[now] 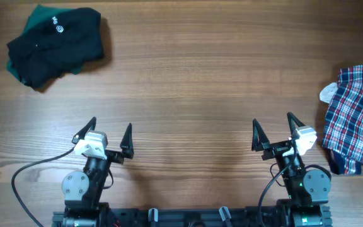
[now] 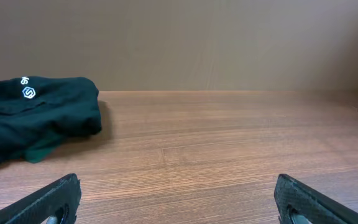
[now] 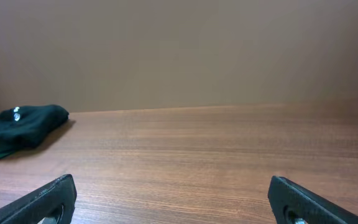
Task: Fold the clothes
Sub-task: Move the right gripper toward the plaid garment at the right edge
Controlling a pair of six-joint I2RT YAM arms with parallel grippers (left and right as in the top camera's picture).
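The red, white and navy plaid garment [image 1: 355,120] lies crumpled at the table's right edge, partly cut off by the overhead view; it shows in neither wrist view. My left gripper [image 1: 111,133] is open and empty near the front left of the table. My right gripper [image 1: 275,130] is open and empty near the front right, a short way left of the plaid garment. In the wrist views both pairs of fingers, left [image 2: 179,199] and right [image 3: 173,199], are spread wide over bare wood.
A dark navy and green garment [image 1: 55,44] with a small white logo lies bunched at the far left corner; it also shows in the left wrist view [image 2: 36,115] and the right wrist view [image 3: 20,130]. A plain wall stands behind the wooden table [image 1: 188,82].
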